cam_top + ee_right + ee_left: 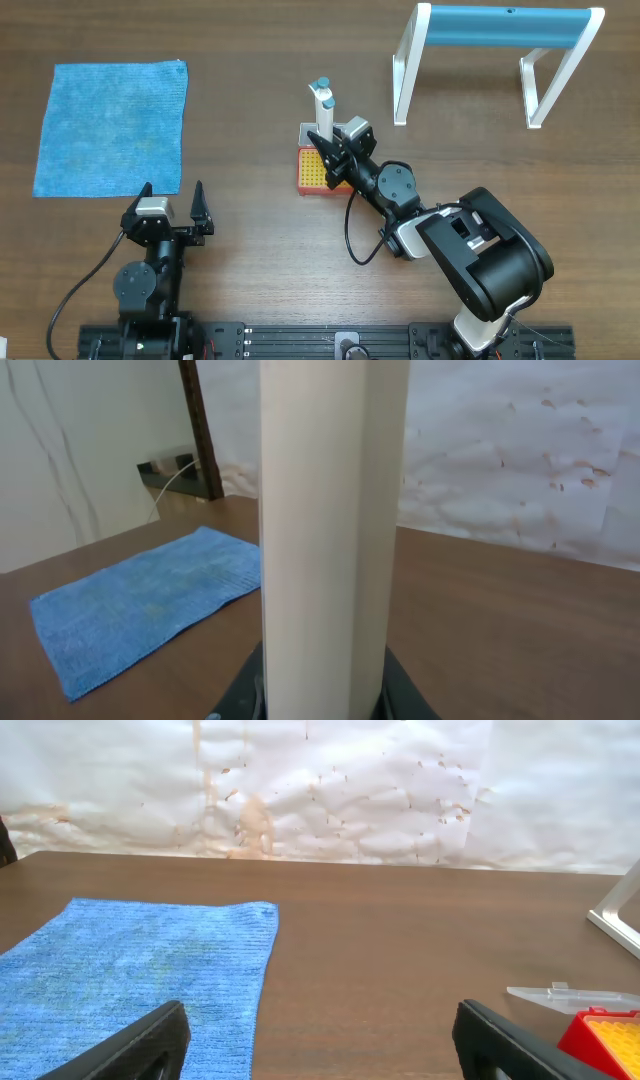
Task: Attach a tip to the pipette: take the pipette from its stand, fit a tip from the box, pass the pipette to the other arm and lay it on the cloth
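Locate the pipette [322,100] near the table's centre, upright, grey-blue cap uppermost, white body clamped between the fingers of the right gripper [332,150]. Find the tip box [313,170] (red shell, yellow rack) at 6 o'clock of the cap in the top view, with a clear lid [570,995] just beside it. Treat the lower end as unknown: hidden by the gripper, so contact with the rack or a seated tip cannot be told.

Note the stand [500,55] at 2 o'clock of the box, well apart. Note the blue cloth [112,128] at 9 to 10 o'clock of the box, lying flat. Find the left gripper [172,190] just off the cloth's near right corner, fingers spread wide, holding nothing.

Judged step: pipette off its stand and poised at the box, so tip fitting is in hand, with handover and laying down not yet done.

Probable next move: keep the body vertical, line the nose up over one tip, press straight down. Avoid any side load, which would likely tilt the tip or drag the box.
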